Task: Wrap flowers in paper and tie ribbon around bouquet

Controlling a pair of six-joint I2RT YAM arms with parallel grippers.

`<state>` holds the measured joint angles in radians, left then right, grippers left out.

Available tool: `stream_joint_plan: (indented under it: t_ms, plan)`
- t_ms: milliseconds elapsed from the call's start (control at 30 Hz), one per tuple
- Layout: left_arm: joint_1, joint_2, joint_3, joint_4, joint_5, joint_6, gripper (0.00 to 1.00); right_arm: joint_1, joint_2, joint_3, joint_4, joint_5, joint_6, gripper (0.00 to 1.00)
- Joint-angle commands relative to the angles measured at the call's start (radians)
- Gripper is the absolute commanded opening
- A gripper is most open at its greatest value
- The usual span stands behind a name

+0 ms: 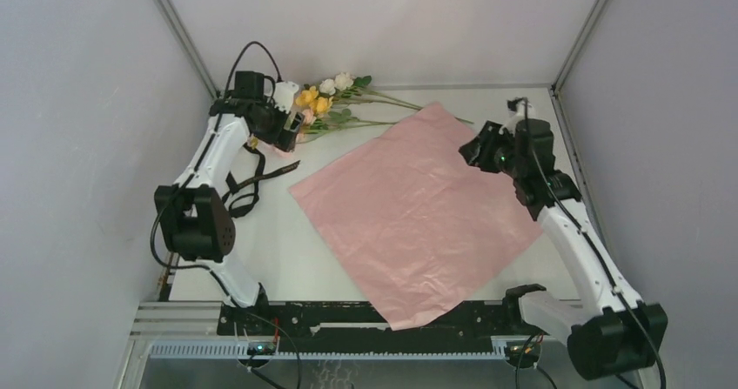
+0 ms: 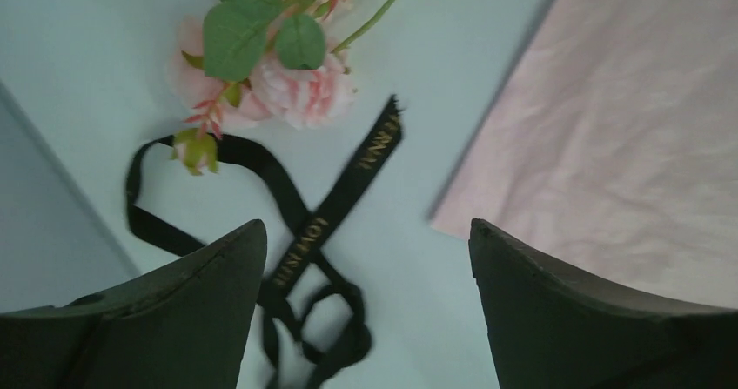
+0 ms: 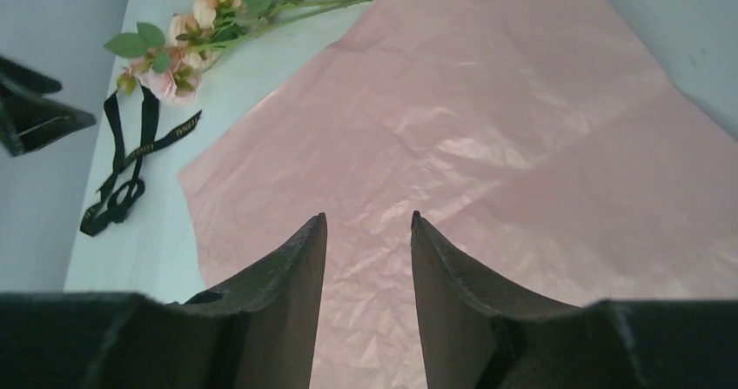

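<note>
- The flowers (image 1: pixel 335 102) lay in one bunch beside one sheet of paper (image 1: pixel 418 206).
- One ribbon (image 1: pixel 261 176) lay near them.
- Left gripper (image 2: pixel 365 232) stood wide, empty; right gripper (image 3: pixel 367 219) narrow, empty.

We see two arms, white shells between bulky black joint housings: the left arm (image 1: pixel 211 148) and the right arm (image 1: pixel 579 238). A black cable (image 1: pixel 252 43) loops above the left wrist; a green light (image 1: pixel 503 157) glows on the right. The left pincer (image 2: pixel 365 232) and right pincer (image 3: pixel 367 219) carry matte black wedge-shaped fingers (image 3: pixel 287 293).
</note>
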<state>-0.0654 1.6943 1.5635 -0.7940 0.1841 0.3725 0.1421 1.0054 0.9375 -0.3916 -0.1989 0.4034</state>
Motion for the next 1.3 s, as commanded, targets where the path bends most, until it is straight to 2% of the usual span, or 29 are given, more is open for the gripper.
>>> stream_joint_plan:
  t_ms: [0,67,167,300,433,467,600,700,733,967,1067,1267]
  plan:
    - [-0.037,0.152,0.056,0.010,-0.215,0.309,0.91,0.060,0.111,0.089,0.086,0.005,-0.125,0.49]
    - [-0.053,0.206,0.080,0.087,-0.295,0.338,0.92,0.067,0.145,0.092,0.105,-0.007,-0.126,0.50]
    - [-0.066,0.276,0.128,0.182,-0.343,0.368,0.93,0.070,0.183,0.093,0.115,-0.020,-0.130,0.50]
    - [-0.108,0.370,0.093,0.321,-0.464,0.492,0.92,0.071,0.206,0.092,0.082,-0.010,-0.154,0.50]
    - [-0.132,0.453,0.104,0.406,-0.558,0.541,0.86,0.069,0.206,0.092,0.042,0.010,-0.176,0.50]
    - [-0.133,0.462,0.112,0.414,-0.564,0.531,0.79,0.069,0.204,0.092,0.035,0.009,-0.180,0.50]
    - [-0.133,0.422,0.079,0.478,-0.557,0.523,0.43,0.071,0.191,0.092,0.013,0.004,-0.188,0.50]
    - [-0.133,0.386,0.032,0.525,-0.568,0.544,0.03,0.070,0.181,0.090,0.003,0.000,-0.187,0.50]
    - [-0.133,0.377,0.024,0.528,-0.577,0.548,0.00,0.071,0.177,0.091,0.000,-0.003,-0.187,0.50]
    - [-0.116,0.158,-0.054,0.622,-0.651,0.562,0.00,0.081,0.118,0.092,-0.005,-0.058,-0.200,0.49]
    - [-0.114,0.018,-0.103,0.620,-0.638,0.634,0.00,0.105,0.073,0.093,0.014,-0.126,-0.243,0.49]
    - [-0.128,-0.239,-0.172,0.504,-0.610,0.758,0.00,0.168,-0.004,0.146,0.017,-0.284,-0.370,0.51]
